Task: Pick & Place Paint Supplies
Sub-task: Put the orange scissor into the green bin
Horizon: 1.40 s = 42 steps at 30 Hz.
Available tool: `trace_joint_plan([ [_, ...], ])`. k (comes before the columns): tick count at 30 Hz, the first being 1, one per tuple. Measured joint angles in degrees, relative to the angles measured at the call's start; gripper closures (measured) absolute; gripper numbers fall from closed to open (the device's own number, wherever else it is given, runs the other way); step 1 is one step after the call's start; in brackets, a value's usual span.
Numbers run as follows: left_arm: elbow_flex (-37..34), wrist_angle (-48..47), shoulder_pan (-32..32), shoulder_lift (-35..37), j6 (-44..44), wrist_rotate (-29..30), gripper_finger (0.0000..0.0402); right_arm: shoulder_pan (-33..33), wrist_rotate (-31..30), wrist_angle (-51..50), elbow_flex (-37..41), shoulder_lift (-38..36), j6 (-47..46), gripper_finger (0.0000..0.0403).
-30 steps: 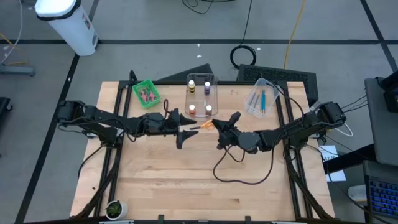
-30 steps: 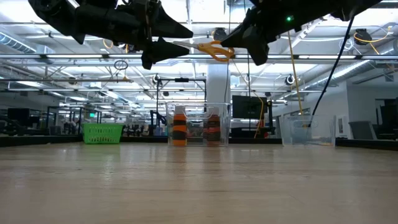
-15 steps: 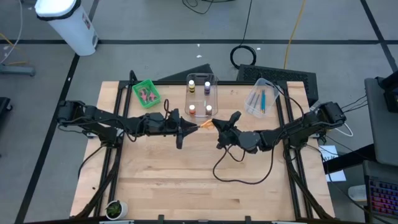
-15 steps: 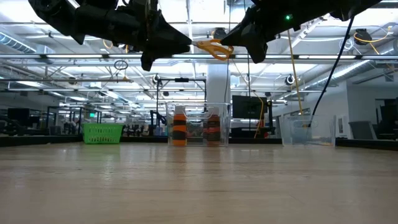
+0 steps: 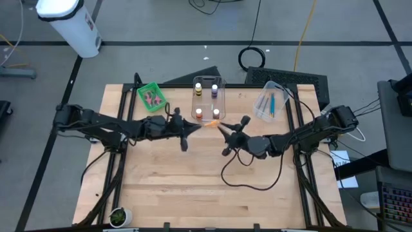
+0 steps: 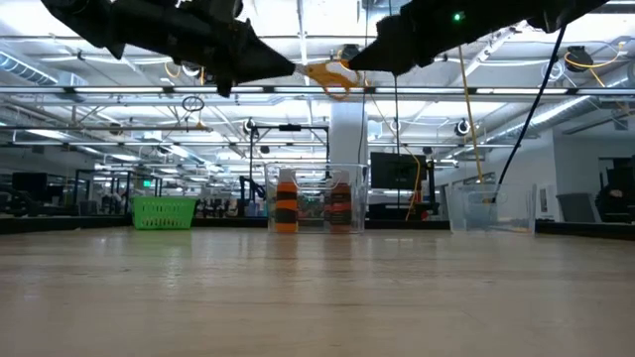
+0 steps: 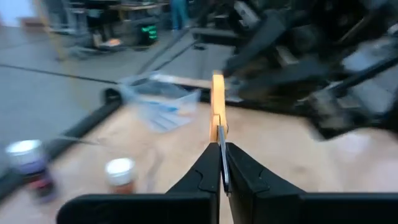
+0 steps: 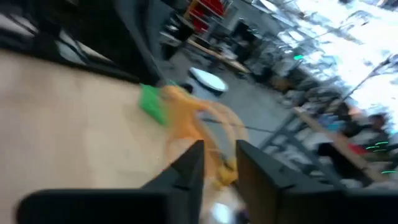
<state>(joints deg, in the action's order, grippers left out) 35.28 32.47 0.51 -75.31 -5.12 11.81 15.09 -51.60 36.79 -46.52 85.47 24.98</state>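
Observation:
Orange-handled scissors [image 5: 208,124] hang high over the middle of the table between my two grippers, in front of the clear tub of paint bottles [image 5: 208,100]. My left gripper [image 5: 193,127] comes in from the table's left and is shut on their blade end. My right gripper [image 5: 222,129] comes in from the right. Its fingers stand apart on either side of the orange handle loops [image 8: 199,124]. In the low view the scissors [image 6: 329,71] show near the top edge, between the two dark hands. My left gripper pinches the scissors' closed blades [image 7: 220,134] between its two fingers. The fingers come in level from the table's left and lie along the blades. The scissors stick out past the fingertips, handles away from me, lifted clear of the table. My right gripper has the handle loops between its parted fingers [image 8: 186,171]; whether a finger touches them I cannot tell.
A green bin [image 5: 151,96] stands at the far left and a clear tub with brushes [image 5: 270,103] at the far right. A black cable [image 5: 248,177] loops over the board under the right arm. A small pot [image 5: 119,217] sits at the near left corner.
My left gripper has shut on the scissors' blades, its two spread fingers coming together. My right gripper has rolled about its own line. The scissors have shifted slightly toward the table's far edge and stay held up between the two hands.

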Motion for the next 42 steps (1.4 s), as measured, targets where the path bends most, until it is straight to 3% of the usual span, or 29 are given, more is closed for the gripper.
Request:
trace_joint_plan([
  [7, 0.13, -15.56, -0.29, 10.63, 3.57, 13.13, 0.0394, 2.0, 7.34, 0.68, -0.02, -0.75, -6.94, 0.0216],
  [9, 0.03, -22.05, -0.39, 14.25, 3.6, 20.75, 0.0394, 2.08, 8.43, 1.05, -0.04, -0.81, -6.92, 0.0195],
  [11, 0.07, -29.55, -0.39, 17.51, 3.27, 32.22, 0.0396, 2.08, 8.46, 0.7, -0.02, -0.72, -6.92, 0.0181],
  [13, 0.07, -39.95, -0.61, 20.21, -0.43, 42.7, 0.0396, 2.04, 8.45, 0.72, -0.02, -0.74, -6.91, 0.0173],
  [15, 0.05, -49.96, -1.79, 21.82, -6.96, 48.22, 0.0396, 1.59, 8.45, 0.53, -0.02, -0.76, -6.96, 0.0171],
  [19, 0.03, -67.01, -6.93, 22.75, -22.52, 45.53, 0.0397, 0.57, 8.45, 0.35, -0.02, -0.76, -8.58, 0.0176],
  [23, -0.03, -73.64, -13.25, 19.19, -28.88, 42.14, 0.0397, -0.2, 8.45, 0.26, -0.02, -0.76, -10.45, 0.0184],
  [31, -0.04, -67.65, -25.35, 9.78, -24.27, 33.78, 0.0396, -0.46, 11.57, 0.2, -0.02, -0.76, -10.87, 0.0186],
  [34, -0.04, -65.9, -28.47, 6.99, -22.61, 33.24, 0.0391, -0.48, 11.36, -0.19, -0.02, -0.76, -10.84, 0.0188],
  [37, -0.04, -65.11, -30.07, 5.47, -22.3, 33.64, 0.036, -0.48, 11.36, -0.22, -0.02, -0.75, -10.74, 0.019],
  [42, -0.04, -64.82, -30.88, 5.14, -22.07, 34.8, 0.0274, -0.48, 11.37, -0.26, -0.02, -0.76, -10.64, 0.0187],
])
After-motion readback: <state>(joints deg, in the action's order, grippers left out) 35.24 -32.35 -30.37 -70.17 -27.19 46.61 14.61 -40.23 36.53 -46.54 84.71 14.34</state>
